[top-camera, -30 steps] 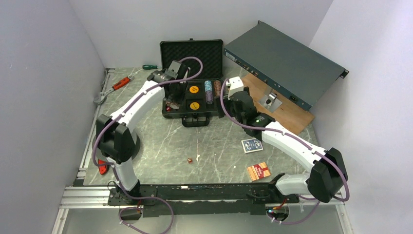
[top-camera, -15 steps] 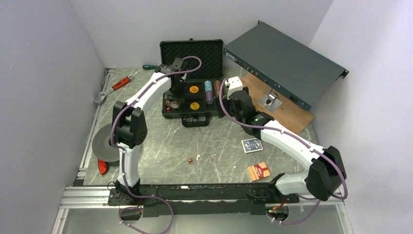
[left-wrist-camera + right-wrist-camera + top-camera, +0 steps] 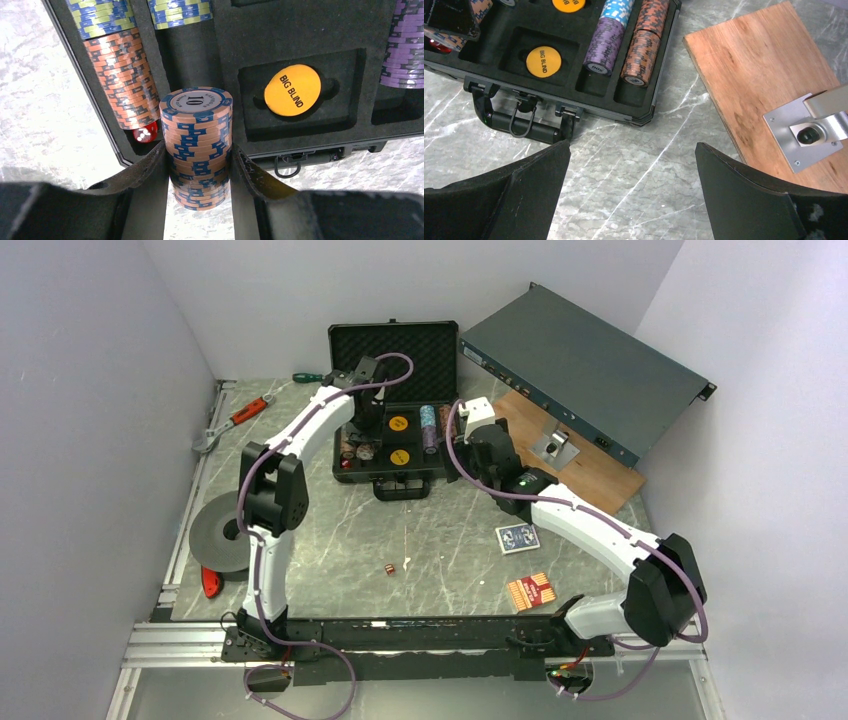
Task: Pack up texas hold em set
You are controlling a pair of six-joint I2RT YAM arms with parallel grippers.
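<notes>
A: What's the layout?
B: At the back of the marble surface [image 3: 420,530], the black case [image 3: 436,346] lies open, foam lid upright.
A: And the arms?
B: The left end effector [image 3: 199,165] clamps an upright stack of orange-and-blue chips [image 3: 196,107] above the case's near left corner. The right end effector [image 3: 631,145] gapes wide and empty over the surface, just in front of the case.
A: Smaller pieces?
B: A blue deck [image 3: 517,537] and a red deck [image 3: 531,590] lie loose near the right arm. Small dice [image 3: 391,567] sit mid-surface, and 1 red die [image 3: 146,133] lies inside the case.
</notes>
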